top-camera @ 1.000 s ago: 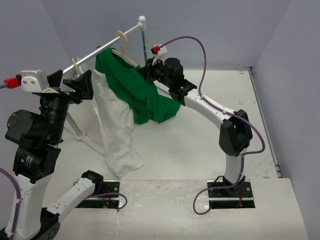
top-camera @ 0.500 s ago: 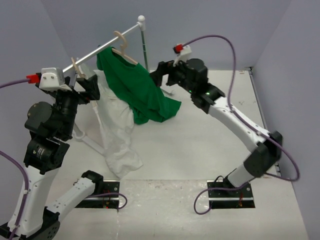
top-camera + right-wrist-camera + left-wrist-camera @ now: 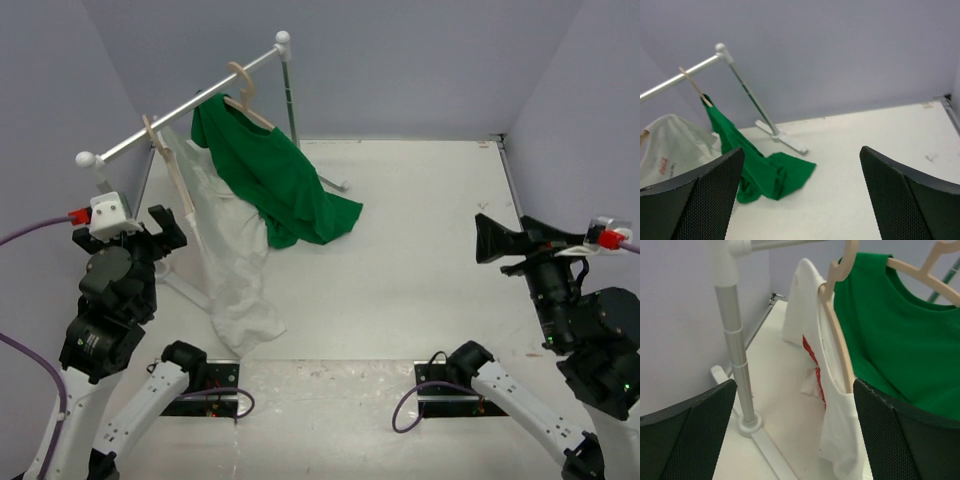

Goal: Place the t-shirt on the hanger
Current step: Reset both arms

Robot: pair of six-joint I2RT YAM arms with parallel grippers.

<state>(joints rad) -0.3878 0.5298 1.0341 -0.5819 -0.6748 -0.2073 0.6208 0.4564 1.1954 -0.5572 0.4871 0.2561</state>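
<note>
Left gripper (image 3: pixel 155 228) and right gripper (image 3: pixel 497 243): both wide open, empty, high above the table. T-shirt (image 3: pixel 280 185) sits slightly left of centre, collar on hanger (image 3: pixel 922 278) on the rail (image 3: pixel 190 100). It drapes down-right, hem on the table. Left arm is nearer.

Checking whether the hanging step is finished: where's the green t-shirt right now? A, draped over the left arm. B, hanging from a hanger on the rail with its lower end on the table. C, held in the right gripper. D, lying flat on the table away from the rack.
B: the t-shirt hangs from the hanger hooked on the rail, its lower end bunched on the table.
</note>
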